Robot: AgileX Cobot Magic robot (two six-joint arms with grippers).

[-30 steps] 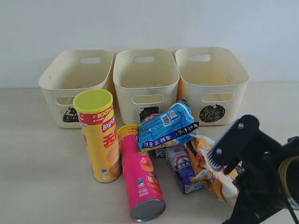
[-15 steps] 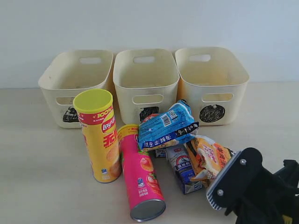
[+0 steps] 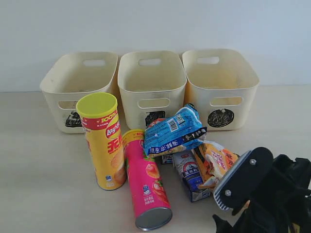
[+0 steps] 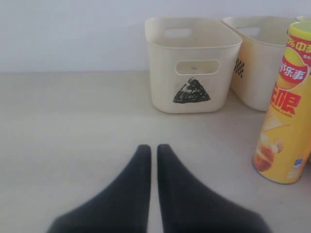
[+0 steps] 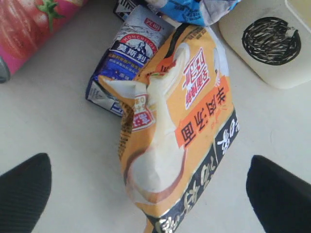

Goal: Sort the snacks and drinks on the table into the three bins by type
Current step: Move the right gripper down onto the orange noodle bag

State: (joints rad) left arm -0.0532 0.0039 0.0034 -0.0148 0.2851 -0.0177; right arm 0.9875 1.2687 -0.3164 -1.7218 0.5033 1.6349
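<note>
My right gripper (image 5: 153, 191) is open, its jaws standing wide on either side of the near end of the orange-white packet (image 5: 180, 121) without touching it. That packet (image 3: 218, 162) leans on the blue-and-white carton (image 3: 189, 175). The blue packet (image 3: 173, 130) lies on top of the pile. A yellow Lay's tube (image 3: 104, 145) stands upright, and the pink tube (image 3: 146, 182) lies beside it. Three cream bins stand behind: triangle (image 3: 77, 85), square (image 3: 151, 85), circle (image 3: 221, 82). My left gripper (image 4: 153, 150) is shut over bare table (image 4: 73, 126), holding nothing.
The right arm (image 3: 279, 199) fills the exterior view's lower right corner. In the left wrist view the triangle bin (image 4: 192, 63) is ahead and the yellow tube (image 4: 284, 116) off to one side. A pale wall rises behind the bins.
My right gripper has stayed by the near end of the orange-white packet, and its jaws have spread open. The left gripper and the items have not moved.
</note>
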